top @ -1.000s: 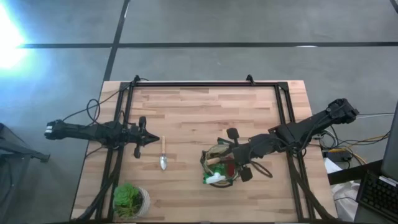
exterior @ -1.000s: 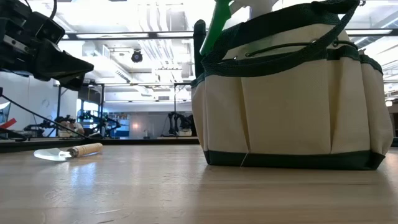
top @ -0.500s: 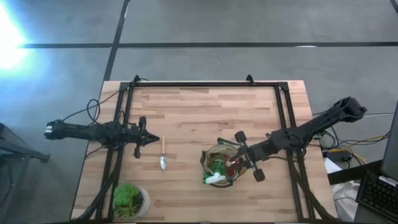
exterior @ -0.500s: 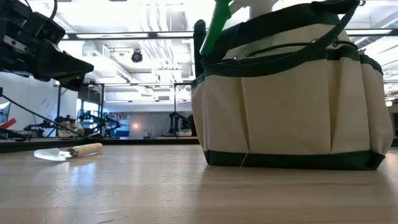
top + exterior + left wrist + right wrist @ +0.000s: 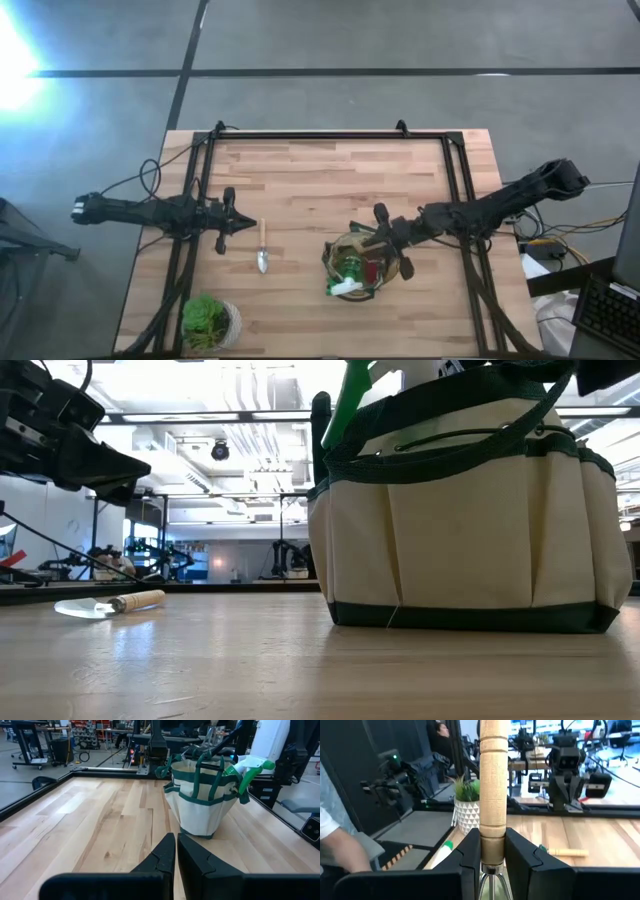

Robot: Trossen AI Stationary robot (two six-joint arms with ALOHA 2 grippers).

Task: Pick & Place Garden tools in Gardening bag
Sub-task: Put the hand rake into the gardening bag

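The gardening bag (image 5: 352, 266) stands on the table right of centre, and also shows in the low view (image 5: 470, 520) and the left wrist view (image 5: 202, 800). A green spray bottle (image 5: 250, 767) with a white nozzle (image 5: 345, 287) sticks out of it. A wooden-handled silver trowel (image 5: 263, 247) lies flat on the table left of the bag. My right gripper (image 5: 383, 243) is over the bag's right rim, shut on a wooden-handled tool (image 5: 492, 785). My left gripper (image 5: 246, 228) is shut and empty, just left of the trowel. My right gripper pinches the tool's wooden handle at its lower end (image 5: 492, 845), just above the metal ferrule (image 5: 492, 870), between its two fingers (image 5: 470, 855). The fingers come from the table's right and lie across the handle. The handle stands upright. The tool's head is mostly below the picture's edge.
A leafy green plant in a pale pot (image 5: 208, 320) stands at the near left corner. A dark frame (image 5: 330, 135) runs round the table's edges. Bare wood lies between the trowel and the far edge. A person's sleeve (image 5: 340, 850) shows beyond the table.
My right gripper has stayed over the bag's right rim, shifting only a little. It is now a little farther from the near edge than before. My left arm, the trowel and the bag have kept still.
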